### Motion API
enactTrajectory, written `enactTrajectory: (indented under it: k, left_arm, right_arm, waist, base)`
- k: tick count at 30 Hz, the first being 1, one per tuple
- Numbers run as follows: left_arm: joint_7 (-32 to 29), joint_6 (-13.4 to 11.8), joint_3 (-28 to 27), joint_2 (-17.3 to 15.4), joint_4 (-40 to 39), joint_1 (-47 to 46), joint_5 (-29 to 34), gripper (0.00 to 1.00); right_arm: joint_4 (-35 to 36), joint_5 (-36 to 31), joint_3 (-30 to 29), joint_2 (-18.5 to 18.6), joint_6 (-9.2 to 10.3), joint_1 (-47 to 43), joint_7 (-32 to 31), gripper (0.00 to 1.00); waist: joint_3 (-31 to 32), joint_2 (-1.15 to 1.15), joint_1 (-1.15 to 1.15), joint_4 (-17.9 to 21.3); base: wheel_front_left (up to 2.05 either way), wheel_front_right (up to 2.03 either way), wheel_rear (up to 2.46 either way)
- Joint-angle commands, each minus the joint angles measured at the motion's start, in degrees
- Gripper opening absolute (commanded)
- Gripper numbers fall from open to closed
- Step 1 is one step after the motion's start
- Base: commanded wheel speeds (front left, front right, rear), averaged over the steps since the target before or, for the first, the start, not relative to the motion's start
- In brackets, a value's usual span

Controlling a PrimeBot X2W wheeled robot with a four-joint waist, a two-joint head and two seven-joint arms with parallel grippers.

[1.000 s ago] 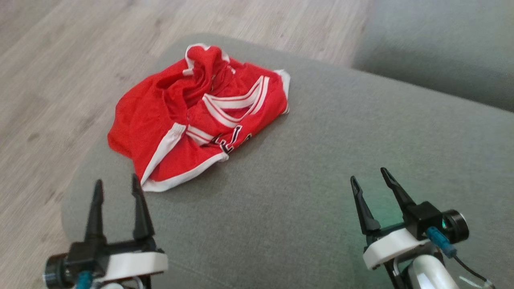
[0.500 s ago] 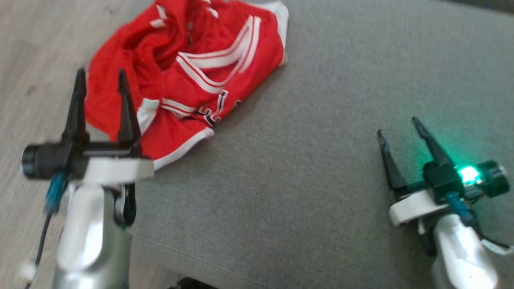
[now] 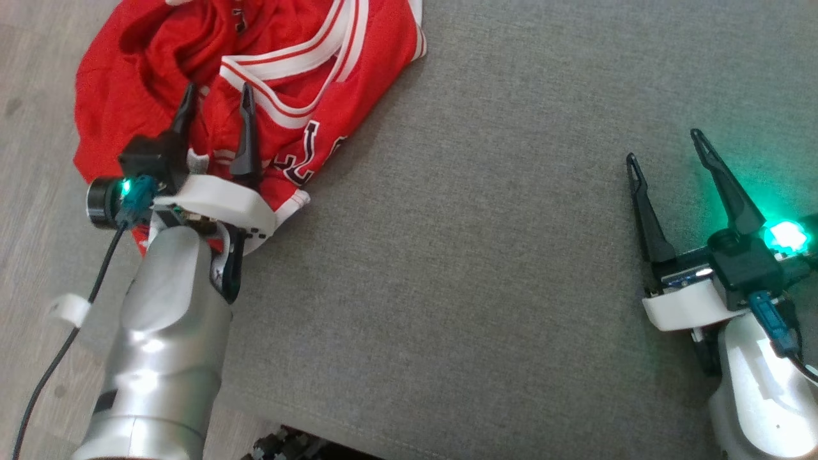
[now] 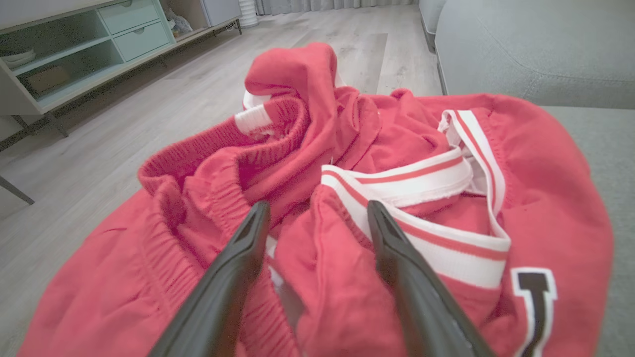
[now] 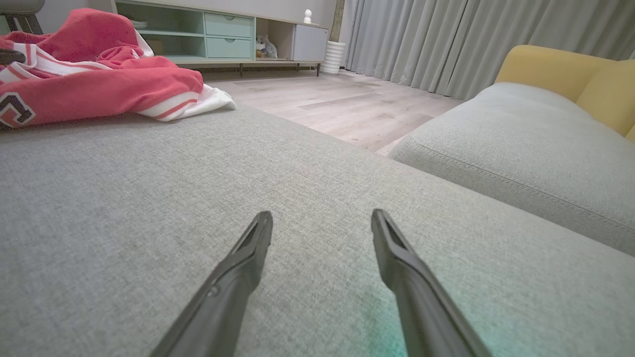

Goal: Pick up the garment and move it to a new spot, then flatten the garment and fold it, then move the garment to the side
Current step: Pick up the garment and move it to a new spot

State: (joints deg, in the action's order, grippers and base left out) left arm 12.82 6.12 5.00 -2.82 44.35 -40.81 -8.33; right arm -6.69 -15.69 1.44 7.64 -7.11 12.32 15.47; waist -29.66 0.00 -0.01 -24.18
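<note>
A: State of the left gripper (image 3: 218, 88)?
B: Spread wide, nothing clamped. Its fingers (image 4: 225, 277) lie over the garment (image 3: 128, 96) and a bunched red fold rises between them (clearest in the left wrist view). Can't tell whether the tips touch the cloth.
A: Where's the garment?
B: Crumpled in a heap on the grey cushion (image 3: 479, 268), at its left edge beside the wood floor (image 3: 32, 211). That's top left in the head view. Red fabric, white striped trim (image 3: 287, 59), black-and-white lettering (image 3: 307, 150) face up just beside the left gripper's right finger.
A: Right side?
B: The right gripper (image 3: 664, 145) is just as wide and empty. It's over bare cushion, well apart from the garment. The green light (image 3: 785, 235) at its wrist is lit and tints the fabric around it.
A: Anything else around?
B: From the right wrist view: a second grey cushion (image 5: 521, 148) across a gap, a yellow seat (image 5: 570, 69) behind it, a pale green cabinet (image 5: 198, 29) and grey curtains (image 5: 421, 39) at the back.
</note>
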Motion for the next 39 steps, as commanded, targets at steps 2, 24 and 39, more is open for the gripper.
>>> enactTrajectory:
  k: [2, 24, 39]
  left_arm:
    - [0.9, 0.48, -0.9, -2.12, 1.3, -2.21, -0.43, 1.0]
    - [2.06, -7.23, -4.95, -6.27, 6.17, -4.32, -1.7, 1.0]
    - [2.05, -5.81, -6.49, -10.2, 6.92, -6.3, -3.39, 0.0]
  right_arm:
    - [-2.31, -0.7, -0.09, 1.01, -0.37, -0.44, -0.48, 1.0]
    - [-3.27, -0.32, 0.39, 0.22, -0.37, 0.2, -0.48, 1.0]
    - [-4.39, 0.79, 1.54, -1.62, -0.37, 0.73, -0.48, 1.0]
  waist:
    - [-0.66, 0.0, 0.01, 0.28]
    - [-0.74, 0.0, 0.01, 0.78]
    - [2.47, 0.0, 0.01, 3.33]
  base:
    - [0.0, 0.0, 0.0]
    - [0.0, 0.0, 0.0]
    - [0.0, 0.0, 0.0]
